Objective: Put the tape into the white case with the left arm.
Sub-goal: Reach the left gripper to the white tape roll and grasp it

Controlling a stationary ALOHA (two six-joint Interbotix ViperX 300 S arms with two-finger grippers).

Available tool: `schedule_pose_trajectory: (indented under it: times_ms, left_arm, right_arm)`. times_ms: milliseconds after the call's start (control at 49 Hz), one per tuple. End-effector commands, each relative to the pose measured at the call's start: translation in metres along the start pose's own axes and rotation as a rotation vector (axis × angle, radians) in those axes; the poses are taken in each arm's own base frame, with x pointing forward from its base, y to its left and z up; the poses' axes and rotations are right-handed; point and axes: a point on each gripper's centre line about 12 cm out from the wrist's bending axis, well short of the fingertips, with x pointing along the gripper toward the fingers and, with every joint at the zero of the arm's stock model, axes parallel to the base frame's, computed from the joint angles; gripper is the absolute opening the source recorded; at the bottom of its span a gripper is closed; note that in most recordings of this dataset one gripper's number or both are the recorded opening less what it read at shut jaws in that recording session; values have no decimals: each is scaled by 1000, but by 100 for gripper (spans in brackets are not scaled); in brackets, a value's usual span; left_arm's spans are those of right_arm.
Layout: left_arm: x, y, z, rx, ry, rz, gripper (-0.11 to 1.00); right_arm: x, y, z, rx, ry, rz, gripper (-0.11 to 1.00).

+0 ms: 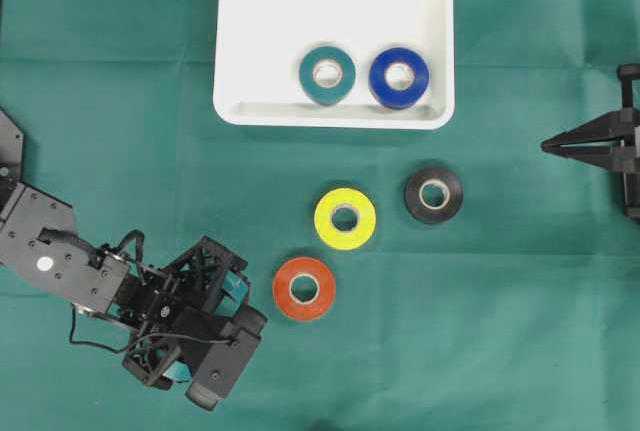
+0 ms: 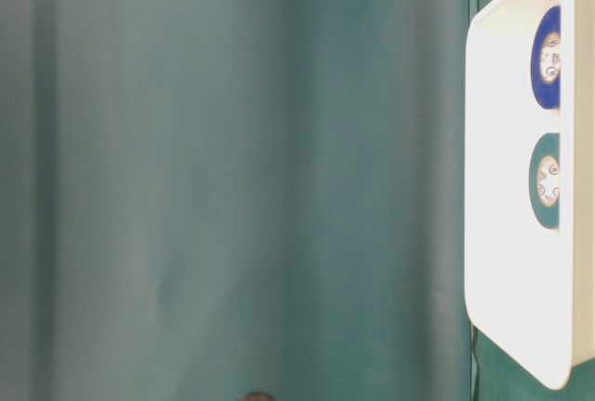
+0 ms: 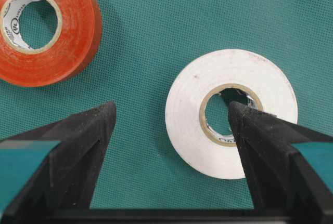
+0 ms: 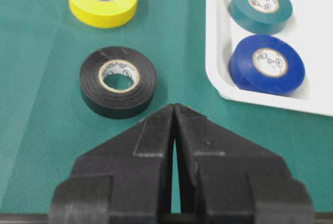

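Left end effector (image 3: 171, 125) spread wide, hovering low over a white tape roll (image 3: 231, 114) lying flat on the green table (image 1: 520, 331); one finger sits over the roll's core, the other outside its rim. Likely straddling the wall to pinch it. In the overhead view the arm hides this roll. Orange roll (image 1: 304, 288) just beside; yellow (image 1: 345, 218) and black (image 1: 433, 194) further off. White case (image 1: 260, 11) at far centre already holds teal (image 1: 327, 74) and blue (image 1: 399, 77) rolls. Right end effector (image 4: 174, 110) pressed together, parked at right.
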Motion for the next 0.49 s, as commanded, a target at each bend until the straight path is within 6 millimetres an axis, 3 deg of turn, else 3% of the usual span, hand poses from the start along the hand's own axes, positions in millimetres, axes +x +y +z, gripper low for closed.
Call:
schedule_pose_trajectory:
  times_ms: [0,470]
  left_arm:
    - [-3,0,7,0,-21,2,86]
    - [28,3,-3,-7,7,4,86]
  right_arm:
    - [0,0,5,0,-14,0,-9]
    - [0,0,5,0,-14,0,-9]
